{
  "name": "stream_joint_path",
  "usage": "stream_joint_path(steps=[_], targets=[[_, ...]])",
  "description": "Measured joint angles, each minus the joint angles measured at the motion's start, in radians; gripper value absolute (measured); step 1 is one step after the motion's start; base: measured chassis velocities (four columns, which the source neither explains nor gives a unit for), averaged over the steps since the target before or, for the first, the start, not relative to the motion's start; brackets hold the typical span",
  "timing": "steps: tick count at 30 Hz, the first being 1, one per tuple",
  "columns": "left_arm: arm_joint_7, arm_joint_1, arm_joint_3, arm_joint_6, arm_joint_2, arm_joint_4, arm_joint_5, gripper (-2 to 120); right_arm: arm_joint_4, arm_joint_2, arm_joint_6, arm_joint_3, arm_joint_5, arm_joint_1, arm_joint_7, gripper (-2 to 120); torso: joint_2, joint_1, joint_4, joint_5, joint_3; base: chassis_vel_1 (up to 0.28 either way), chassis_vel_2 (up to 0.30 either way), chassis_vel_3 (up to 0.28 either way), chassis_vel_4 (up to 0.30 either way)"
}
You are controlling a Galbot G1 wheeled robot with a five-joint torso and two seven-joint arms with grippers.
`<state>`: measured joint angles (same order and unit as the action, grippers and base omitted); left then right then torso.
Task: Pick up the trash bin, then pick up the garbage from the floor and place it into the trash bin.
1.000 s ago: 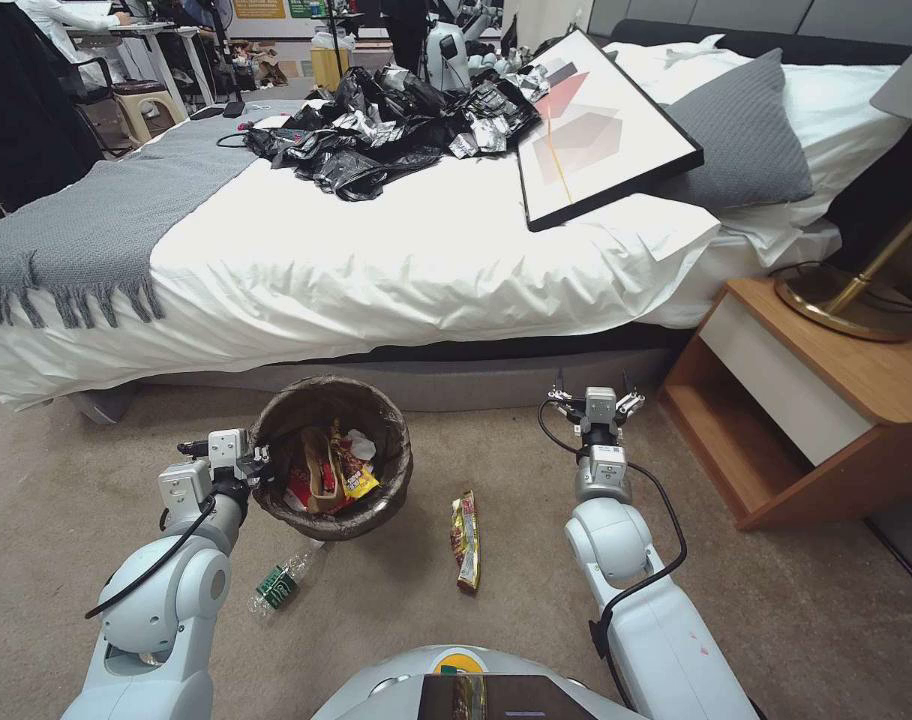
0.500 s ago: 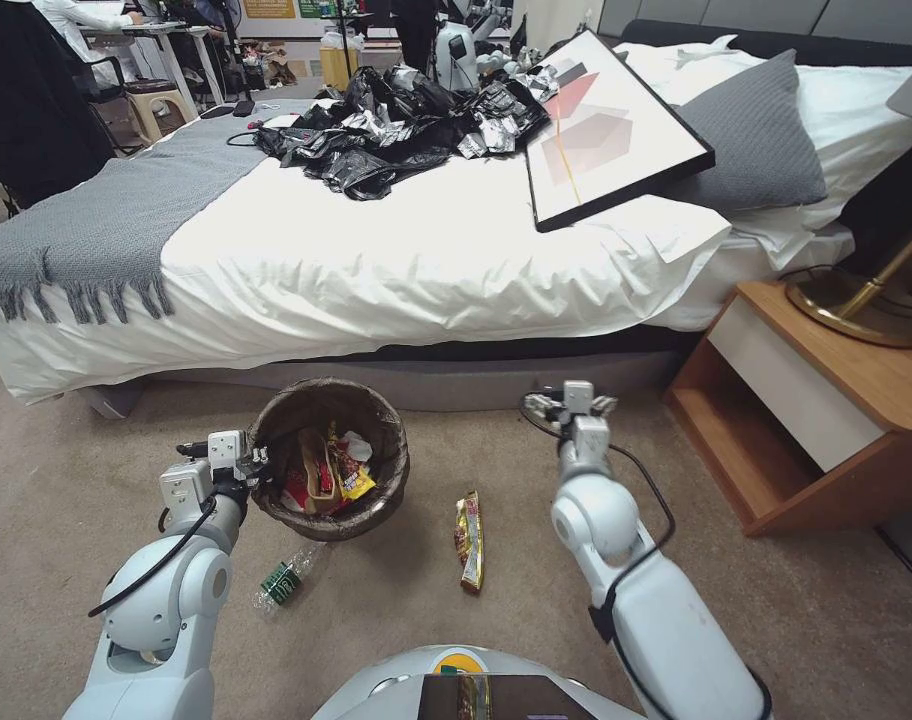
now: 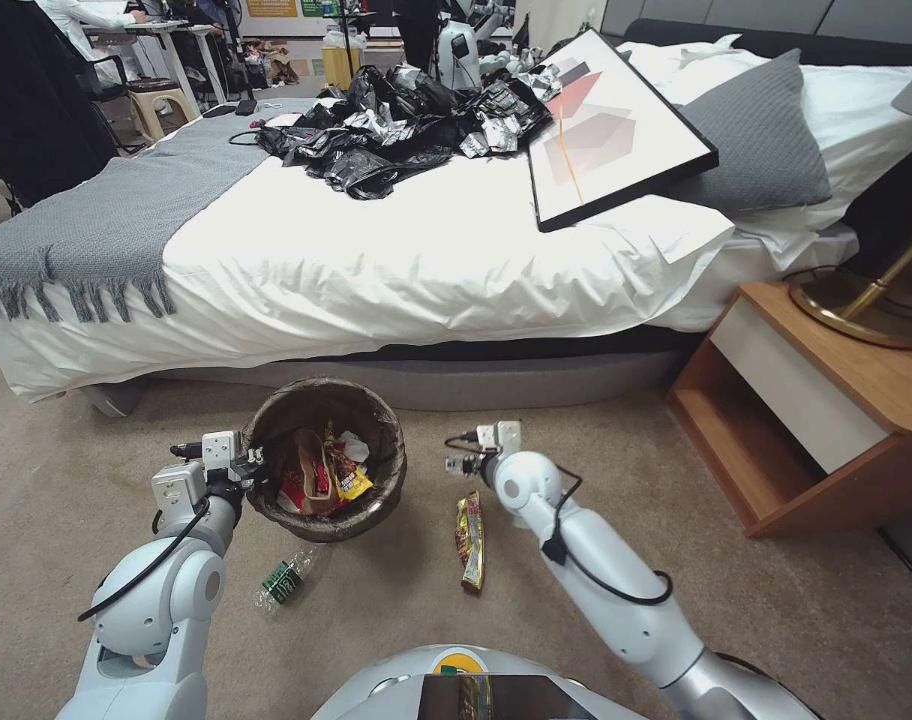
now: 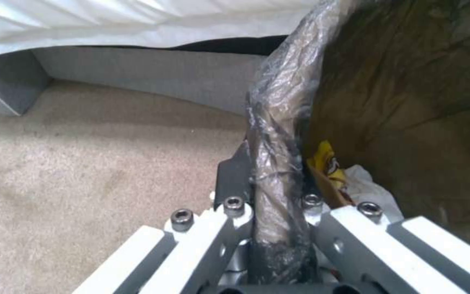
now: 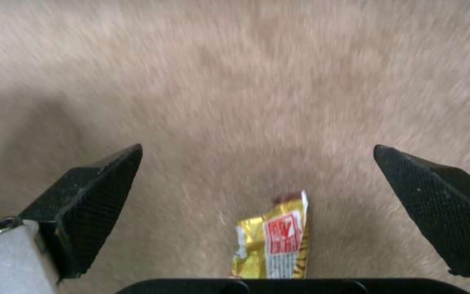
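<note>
The trash bin [image 3: 321, 388], lined with a dark bag, is on the carpet in front of the bed and holds garbage [image 3: 328, 472] such as red and yellow wrappers. My left gripper [image 3: 248, 470] is shut on its near-left rim; the left wrist view shows the left gripper [image 4: 274, 204] clamping the bag-covered rim [image 4: 278, 122]. A yellow snack wrapper [image 3: 468, 540] lies on the floor to the bin's right. My right gripper [image 3: 463, 463] hangs open just beyond its far end, pointing down. In the right wrist view the right gripper [image 5: 257, 151] is spread wide above the wrapper [image 5: 273, 241]. A clear green-labelled bottle [image 3: 281, 580] lies near the bin.
The bed [image 3: 396, 260] runs across behind the bin, bearing a grey blanket [image 3: 106, 230], black bags [image 3: 396, 140] and a framed picture [image 3: 606, 130]. A wooden nightstand [image 3: 826, 410] with a brass lamp base [image 3: 856, 310] stands at the right. Open carpet lies right of the wrapper.
My right arm has swung left and lowered, turning its gripper down over the yellow wrapper. The left gripper and bin have stayed put.
</note>
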<state>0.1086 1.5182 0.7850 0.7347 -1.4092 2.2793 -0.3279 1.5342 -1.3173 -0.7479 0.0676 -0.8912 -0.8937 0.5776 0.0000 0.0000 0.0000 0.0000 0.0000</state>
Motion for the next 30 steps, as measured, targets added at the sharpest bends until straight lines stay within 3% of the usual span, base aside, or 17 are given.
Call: stream_joint_path(steps=[7, 30], targets=[[-0.002, -0.002, -0.005, 0.001, -0.003, -0.008, 0.002, 0, -0.054, -0.022, 0.006, -0.001, 0.075, -0.045, 0.004, 100, 0.0, 0.0, -0.0001, -0.0001, 0.0, 0.0, 0.0, 0.0, 0.0], [-0.014, -0.014, -0.015, -0.003, -0.011, -0.028, 0.014, 0, -0.086, -0.041, 0.011, -0.005, 0.087, -0.118, 0.03, 100, 0.0, 0.0, -0.0001, 0.0, 0.0, 0.0, 0.0, 0.0, 0.0]])
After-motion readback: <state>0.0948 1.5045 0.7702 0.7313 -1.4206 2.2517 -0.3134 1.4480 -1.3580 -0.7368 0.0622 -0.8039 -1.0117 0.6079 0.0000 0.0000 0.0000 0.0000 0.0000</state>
